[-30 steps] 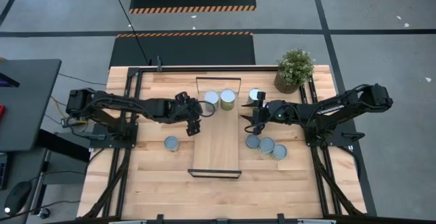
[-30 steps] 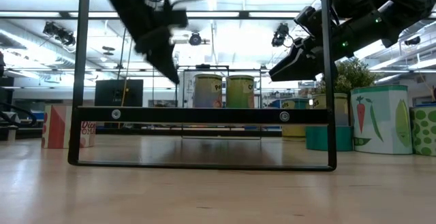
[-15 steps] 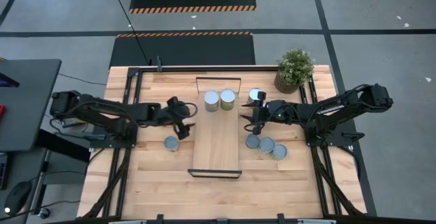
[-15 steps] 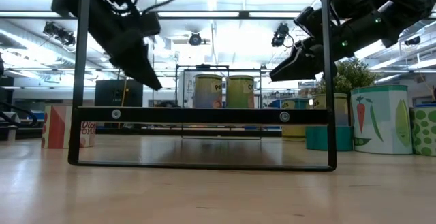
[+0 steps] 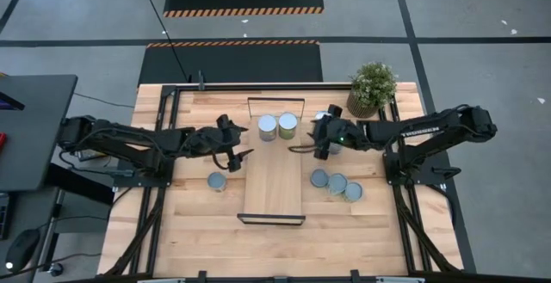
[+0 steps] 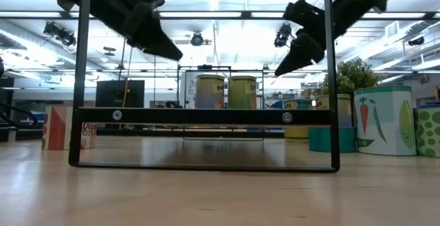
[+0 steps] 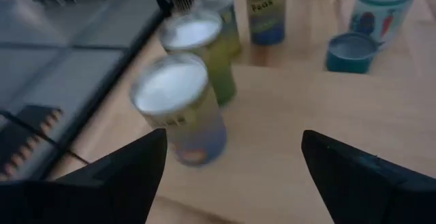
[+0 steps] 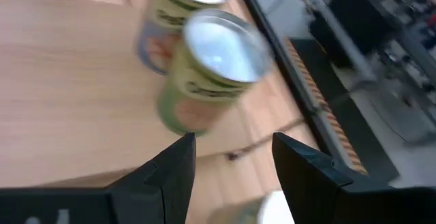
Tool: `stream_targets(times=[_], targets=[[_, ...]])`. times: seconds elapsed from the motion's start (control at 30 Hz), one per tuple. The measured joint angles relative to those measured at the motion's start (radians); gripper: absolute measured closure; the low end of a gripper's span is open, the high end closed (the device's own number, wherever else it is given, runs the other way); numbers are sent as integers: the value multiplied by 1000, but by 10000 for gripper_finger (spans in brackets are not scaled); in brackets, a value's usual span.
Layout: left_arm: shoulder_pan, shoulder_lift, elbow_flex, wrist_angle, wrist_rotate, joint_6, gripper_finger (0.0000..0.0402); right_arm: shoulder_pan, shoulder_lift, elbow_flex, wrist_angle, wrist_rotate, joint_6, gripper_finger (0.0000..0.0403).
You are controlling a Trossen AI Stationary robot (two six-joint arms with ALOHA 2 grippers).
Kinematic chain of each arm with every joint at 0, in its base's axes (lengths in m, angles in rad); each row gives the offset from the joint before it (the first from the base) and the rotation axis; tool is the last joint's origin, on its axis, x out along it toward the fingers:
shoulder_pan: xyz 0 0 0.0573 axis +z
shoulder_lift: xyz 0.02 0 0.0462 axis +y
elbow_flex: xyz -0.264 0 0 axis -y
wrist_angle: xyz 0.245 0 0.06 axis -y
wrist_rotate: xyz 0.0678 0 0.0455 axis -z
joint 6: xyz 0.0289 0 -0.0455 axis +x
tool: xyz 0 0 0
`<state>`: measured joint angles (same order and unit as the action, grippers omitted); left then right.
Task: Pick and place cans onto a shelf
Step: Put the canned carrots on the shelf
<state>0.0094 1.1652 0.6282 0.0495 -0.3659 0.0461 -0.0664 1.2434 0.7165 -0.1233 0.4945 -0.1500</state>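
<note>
shelf (image 5: pixel 273 173): long light-wood board lying along the middle of the table (image 5: pixel 189 223), black frame at each end, running from the table's far edge toward the near edge.
cans on shelf: two standing upright side by side at the shelf's far end, left can (image 5: pixel 268 127) and right can (image 5: pixel 287 126), just beside each other; same pair is showing in the low view (image 6: pixel 210 92) and in the left wrist view (image 7: pixel 178 106).
cans off shelf, right: three clustering just beside the shelf's right edge (image 5: pixel 336 184), near each other; two more (image 5: pixel 325 117) sitting near the plant, partly hidden by the right arm.
can off shelf, left: one (image 5: pixel 216 181) sitting alone just left of the shelf's left edge.
left gripper (image 5: pixel 239 155): hovering above the shelf's left edge, fingers spread wide, carrying nothing.
right gripper (image 5: pixel 301 148): hovering above the shelf's right edge near the two shelved cans, fingers partly open, carrying nothing.
potted plant (image 5: pixel 372 86): sitting at the table's far right corner.
other containers: taller printed tins (image 6: pixel 382 119) showing at the right in the low view, contents not visible.
</note>
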Motion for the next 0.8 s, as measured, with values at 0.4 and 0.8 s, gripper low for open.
stream_targets(times=[0.4,0.8], targets=[[33,0,2,-7,-33,-38,56,-188,2,136,-300,-179,49,123],[30,0,2,-17,-30,-67,56,-320,175,369,-587,-273,0,35]])
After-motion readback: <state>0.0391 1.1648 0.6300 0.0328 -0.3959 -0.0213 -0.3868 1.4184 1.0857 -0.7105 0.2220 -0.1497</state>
